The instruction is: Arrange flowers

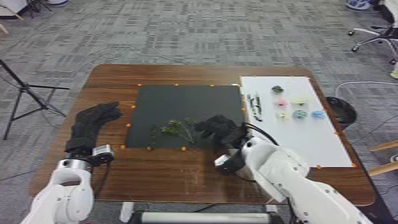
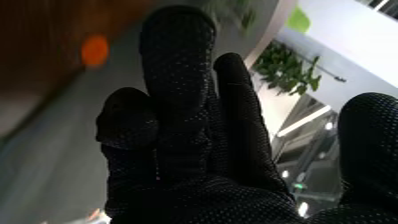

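In the head view, my right hand (image 1: pixel 218 128) is over the right part of the black mat (image 1: pixel 182 97), just beside thin green sprigs (image 1: pixel 179 129) lying there. My left hand (image 1: pixel 95 119) is left of the mat, its fingers relaxed and holding nothing. Small flower heads, including a pink one (image 1: pixel 282 102), a blue one (image 1: pixel 317 114) and a dark one (image 1: pixel 277 89), lie on the white board (image 1: pixel 311 145). In the right wrist view, my right hand (image 2: pixel 182 150) has mostly straight fingers, one bent a little, with the thumb apart. Blurred greenery (image 2: pixel 233 14) shows beyond the fingertips.
Long thin pale and dark items (image 1: pixel 256 107) lie along the board's left side. Orange markers line the mat on the brown table (image 1: pixel 160 172). A black bin (image 1: pixel 341 111) stands off the right edge, and a tripod (image 1: pixel 25 86) off the left.
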### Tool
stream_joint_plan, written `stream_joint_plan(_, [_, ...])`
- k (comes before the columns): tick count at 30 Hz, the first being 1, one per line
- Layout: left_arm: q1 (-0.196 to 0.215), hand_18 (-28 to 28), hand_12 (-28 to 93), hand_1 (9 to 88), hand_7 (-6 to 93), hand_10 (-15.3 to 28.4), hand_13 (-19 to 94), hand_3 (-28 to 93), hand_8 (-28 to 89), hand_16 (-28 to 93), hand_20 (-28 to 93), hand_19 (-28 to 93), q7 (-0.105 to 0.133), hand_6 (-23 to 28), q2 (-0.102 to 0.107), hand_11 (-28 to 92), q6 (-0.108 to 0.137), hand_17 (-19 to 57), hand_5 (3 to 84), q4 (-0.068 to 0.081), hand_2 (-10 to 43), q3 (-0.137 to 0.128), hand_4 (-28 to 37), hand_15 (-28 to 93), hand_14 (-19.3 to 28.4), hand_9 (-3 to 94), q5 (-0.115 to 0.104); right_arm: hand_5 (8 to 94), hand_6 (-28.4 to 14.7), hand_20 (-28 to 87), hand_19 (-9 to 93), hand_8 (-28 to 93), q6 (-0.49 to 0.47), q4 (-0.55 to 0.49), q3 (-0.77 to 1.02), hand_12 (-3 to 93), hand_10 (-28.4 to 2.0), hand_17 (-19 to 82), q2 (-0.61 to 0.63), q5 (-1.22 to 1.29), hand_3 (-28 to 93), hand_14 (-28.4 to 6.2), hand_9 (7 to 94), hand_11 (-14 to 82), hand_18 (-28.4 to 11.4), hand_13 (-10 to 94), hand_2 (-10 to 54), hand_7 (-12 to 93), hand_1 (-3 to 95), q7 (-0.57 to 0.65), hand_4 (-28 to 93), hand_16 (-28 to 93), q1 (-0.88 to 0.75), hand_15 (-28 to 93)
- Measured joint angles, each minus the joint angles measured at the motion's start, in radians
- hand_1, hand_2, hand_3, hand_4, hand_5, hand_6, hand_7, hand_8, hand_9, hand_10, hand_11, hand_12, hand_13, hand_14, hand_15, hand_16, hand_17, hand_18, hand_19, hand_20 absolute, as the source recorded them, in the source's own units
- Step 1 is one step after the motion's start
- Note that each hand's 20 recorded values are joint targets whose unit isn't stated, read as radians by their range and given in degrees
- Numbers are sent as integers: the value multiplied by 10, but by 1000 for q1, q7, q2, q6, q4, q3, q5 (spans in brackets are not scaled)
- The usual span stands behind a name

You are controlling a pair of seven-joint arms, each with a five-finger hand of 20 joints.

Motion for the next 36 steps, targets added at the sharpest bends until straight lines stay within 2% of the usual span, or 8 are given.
stream_joint_plan(29, [-9,127,144,264,152,152,453,663,-65,22,219,132,0,31,1,218,-17,106,569,2,80,9,-250,256,189,546,1,579,-57,359,890,-39,-39,-2,-77,121,-162,554,-37,19,501,-96,625,81,-160,867,84,55,181,-8,-79,310,16,412])
stream_joint_plan(36, [-12,127,143,264,152,152,453,663,-65,22,219,132,1,31,1,218,-17,106,570,1,80,8,-249,257,190,546,1,600,-61,361,890,-35,-39,-17,-4,144,-178,553,-37,19,504,-95,677,99,-160,865,68,65,200,-5,-76,311,-5,412])
